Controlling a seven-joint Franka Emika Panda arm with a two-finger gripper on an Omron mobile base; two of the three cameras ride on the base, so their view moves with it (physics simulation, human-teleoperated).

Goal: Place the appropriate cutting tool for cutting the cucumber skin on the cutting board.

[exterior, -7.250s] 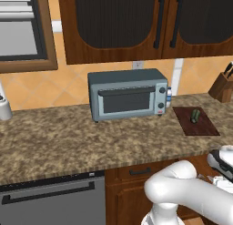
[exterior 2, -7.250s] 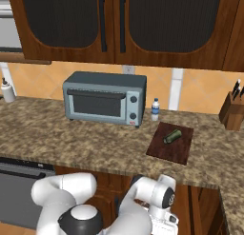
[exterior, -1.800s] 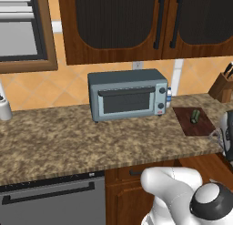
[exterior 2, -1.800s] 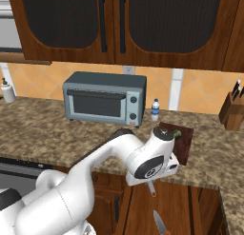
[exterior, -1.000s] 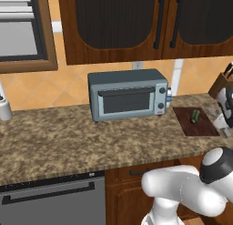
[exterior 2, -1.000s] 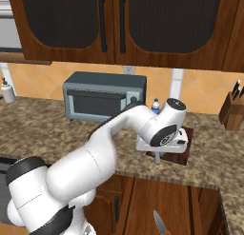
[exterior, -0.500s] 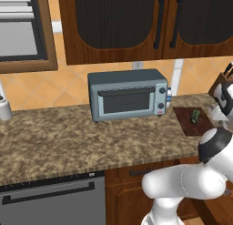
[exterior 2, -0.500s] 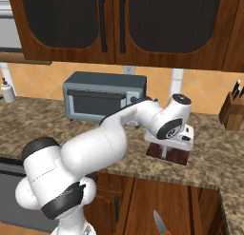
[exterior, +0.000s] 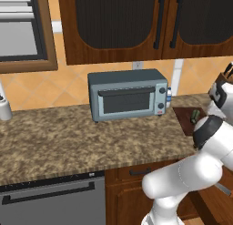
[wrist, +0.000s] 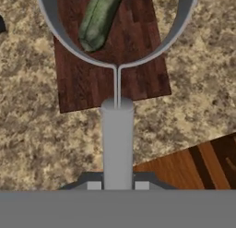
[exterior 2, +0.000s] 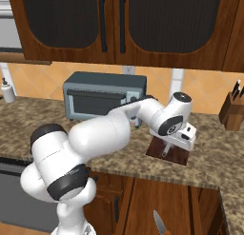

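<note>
Hand view, looking straight down the gripper [wrist: 117,185]: its two small dark fingertips sit close together at the bottom, clamped on the grey cylindrical handle of a peeler [wrist: 117,107]. The handle runs up the middle of the view and splits into a thin grey Y-shaped loop that spreads wide toward the top edge. Beneath that loop lies the cutting board [wrist: 138,79], a dark reddish-brown wooden rectangle on the speckled brown stone counter [wrist: 27,139]. The cucumber [wrist: 97,20], short and dark green, rests on the board beyond the handle and framed inside the loop, slightly left of the handle's line. Whether the peeler touches the board cannot be told. A strip of lighter wood shows at the lower right, past the counter edge.

Right base view: the white arm reaches forward and right across the counter, and the gripper [exterior 2: 167,148] points down over the cutting board [exterior 2: 178,156], which lies close to the counter's front edge. Behind and left of the tool stands a grey toaster oven [exterior 2: 105,95]. Far to the right of it sits a tan knife block [exterior 2: 232,110].

Left base view: the arm's white elbow covers much of the board [exterior: 184,117]; the cucumber [exterior: 194,116] shows on it, just left of the arm.
</note>
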